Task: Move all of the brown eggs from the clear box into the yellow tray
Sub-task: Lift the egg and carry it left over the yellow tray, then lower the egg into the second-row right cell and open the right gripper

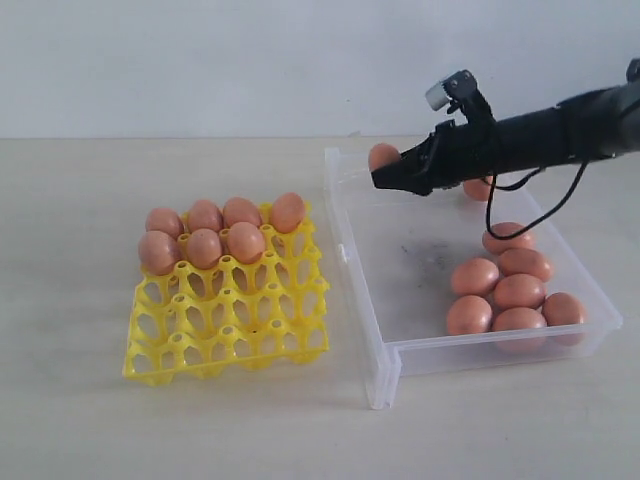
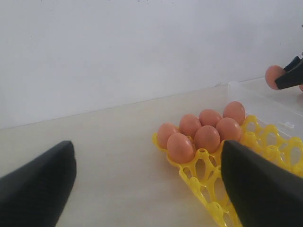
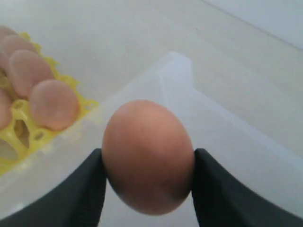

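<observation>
Brown eggs (image 1: 204,247) are sitting seven together in the yellow tray (image 1: 230,340), four filling its farthest row and three the row just nearer. That tray is lying on the left of the tabletop (image 1: 80,420), and the clear box (image 1: 395,280) is lying just beside it on the right. Seven more eggs are clustering in the near right part of the box, and another is showing partly behind the arm, toward the far wall. The right end effector (image 1: 384,166) is reaching in from the right and gripping one brown egg (image 1: 382,153) raised over the far left part of the box.

From the left wrist, the left end effector (image 2: 147,156) is hanging over bare tabletop with its dark fingers (image 2: 38,189) spread wide and nothing between them. The tray's seven eggs are sitting just beyond it.

From the right wrist, the egg is being pinched on both sides between two dark fingers (image 3: 71,198), the jaws standing only as wide as the egg. A corner of the box is lying beneath it, and the tray with its eggs is lying beyond the box wall.
</observation>
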Tool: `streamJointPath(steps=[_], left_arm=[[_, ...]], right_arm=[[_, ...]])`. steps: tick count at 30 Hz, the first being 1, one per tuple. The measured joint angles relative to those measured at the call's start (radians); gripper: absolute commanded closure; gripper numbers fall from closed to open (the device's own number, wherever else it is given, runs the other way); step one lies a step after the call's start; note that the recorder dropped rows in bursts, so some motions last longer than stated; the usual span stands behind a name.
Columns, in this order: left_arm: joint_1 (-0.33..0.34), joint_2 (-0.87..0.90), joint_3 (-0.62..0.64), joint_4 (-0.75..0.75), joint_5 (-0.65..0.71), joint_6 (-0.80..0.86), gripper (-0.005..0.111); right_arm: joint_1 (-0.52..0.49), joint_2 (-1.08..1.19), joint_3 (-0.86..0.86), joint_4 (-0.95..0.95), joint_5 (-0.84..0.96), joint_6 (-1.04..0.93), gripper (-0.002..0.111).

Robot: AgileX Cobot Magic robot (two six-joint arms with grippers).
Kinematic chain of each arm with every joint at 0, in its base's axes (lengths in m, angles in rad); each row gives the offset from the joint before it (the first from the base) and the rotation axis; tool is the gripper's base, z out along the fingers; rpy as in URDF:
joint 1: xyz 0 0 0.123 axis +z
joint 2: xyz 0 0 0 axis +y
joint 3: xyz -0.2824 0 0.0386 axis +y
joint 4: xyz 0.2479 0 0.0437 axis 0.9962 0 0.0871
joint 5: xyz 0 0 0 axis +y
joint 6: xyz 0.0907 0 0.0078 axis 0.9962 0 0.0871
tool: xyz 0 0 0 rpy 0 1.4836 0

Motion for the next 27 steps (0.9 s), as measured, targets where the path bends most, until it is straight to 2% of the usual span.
streamJointPath(steps=[3,10,13,17,21,27], left_arm=[[0.000,0.000,0.000,0.000,0.000,0.000,0.029],[0.000,0.000,0.000,0.000,0.000,0.000,0.029],[0.000,0.000,0.000,0.000,0.000,0.000,0.029],[0.000,0.000,0.000,0.000,0.000,0.000,0.029],[0.000,0.000,0.000,0.000,0.000,0.000,0.029],[0.000,0.000,0.000,0.000,0.000,0.000,0.029]], right_arm=[[0.000,0.002,0.088,0.153,0.078,-0.146,0.109],[0.010,0.002,0.105,0.226,0.248,-0.203,0.109],[0.050,0.002,0.105,0.210,0.250,-0.205,0.109],[0.154,0.002,0.105,0.116,0.245,-0.207,0.109],[0.235,0.003,0.099,0.058,0.177,-0.212,0.109],[0.264,0.042,0.059,0.054,0.168,-0.209,0.109]])
